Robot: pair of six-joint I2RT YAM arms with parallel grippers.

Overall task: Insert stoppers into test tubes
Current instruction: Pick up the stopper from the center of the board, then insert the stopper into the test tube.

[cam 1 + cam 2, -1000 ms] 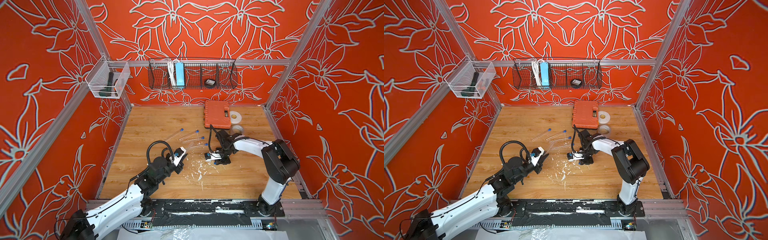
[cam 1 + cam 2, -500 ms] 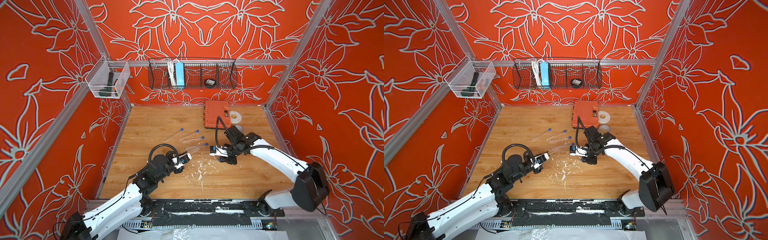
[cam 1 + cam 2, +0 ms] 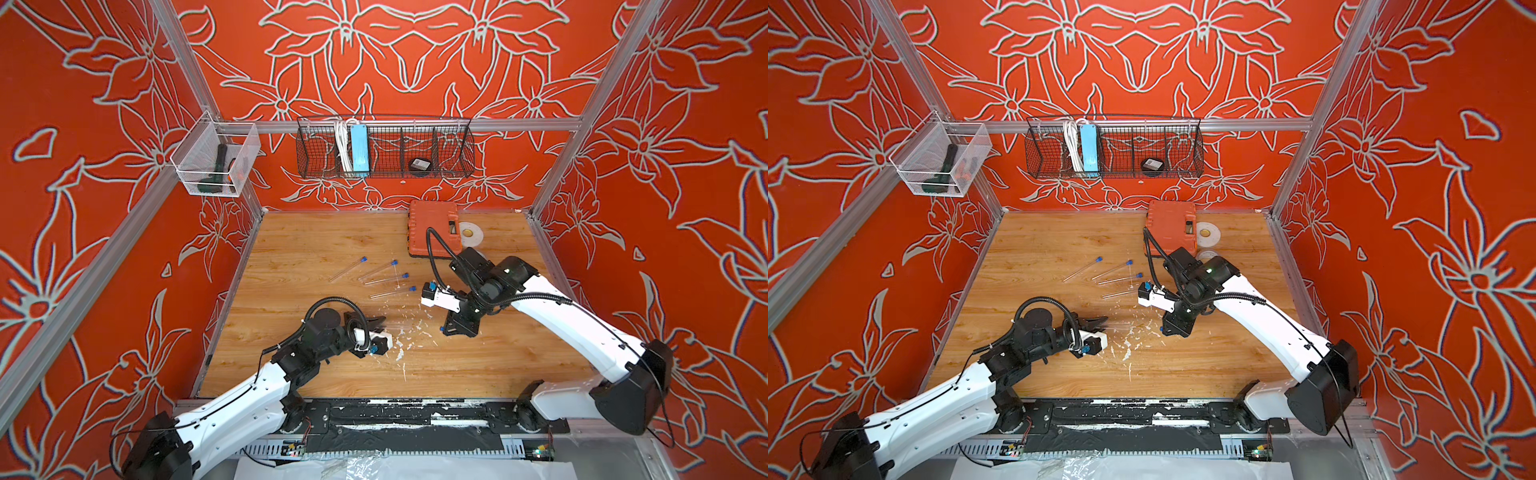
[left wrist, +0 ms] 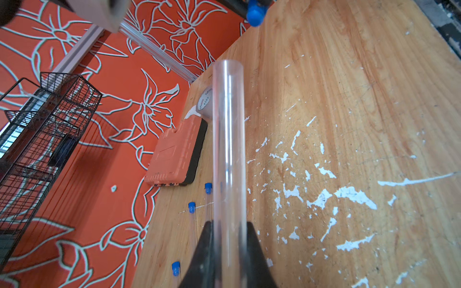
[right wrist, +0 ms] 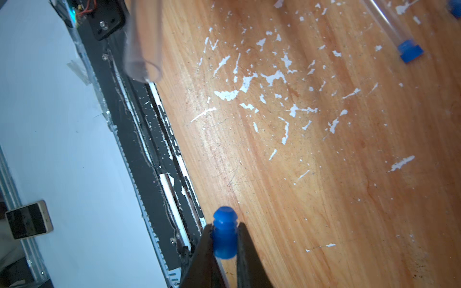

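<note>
1. The desk [image 3: 316, 245], pale wood with white paint flecks, carries an orange tool case [image 3: 432, 228] at its far edge. Every place below is reckoned from that case.
2. The left hand [image 4: 228, 224] is the hand farther from the case, out on the case's robot-ward side. Its jaws are narrowed onto the lower part of one test tube [image 4: 228, 139].
3. The right hand [image 5: 225, 229] is nearer the case and also on its robot-ward side. Its jaws are pinched on a single stopper [image 5: 224, 232].
4. Four stoppered tubes [image 3: 384, 279] lie flat on the desk, closer to the case than either hand and off toward the left arm's side of it. Their blue-capped ends are turned toward the case.
5. The held test tube is clear, colourless and slim, with an open mouth.
   - Its long axis is roughly level and runs from the left hand toward the right hand.
   - The mouth is the end nearer the case, and it stands apart from the stopper.
6. The stopper is bright blue with a rounded nose and a grooved waist, and the nose pokes out past the fingertips.
   - In the right wrist view the tube's mouth sits off the line of that nose.
   - The coming move therefore seems to turn on lining the stopper's axis up with the tube's before pushing in.
</note>
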